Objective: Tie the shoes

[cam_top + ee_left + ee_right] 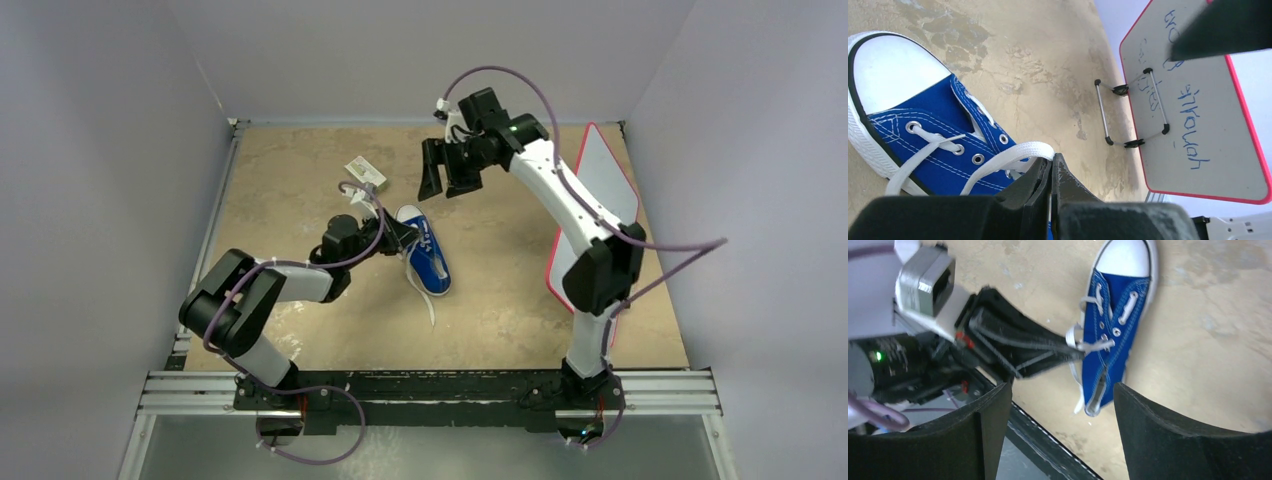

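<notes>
Blue canvas sneaker (430, 265) lies mid-tabletop (300, 190). At its 9 o'clock the left fingers (1040, 185) pinch a white lace (1013, 155). The right fingers (983, 440) hover spread at 12 o'clock, probably to take it.

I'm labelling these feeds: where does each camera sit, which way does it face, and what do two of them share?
Top external: above and behind the robot, looking down on the table; left gripper and right gripper show.
Left wrist: low, facing over the sneaker to the whiteboard; left gripper shut on a lace.
Right wrist: raised, looking down at sneaker and left gripper; its open fingers frame it.
Shared: all show the sneaker.
</notes>
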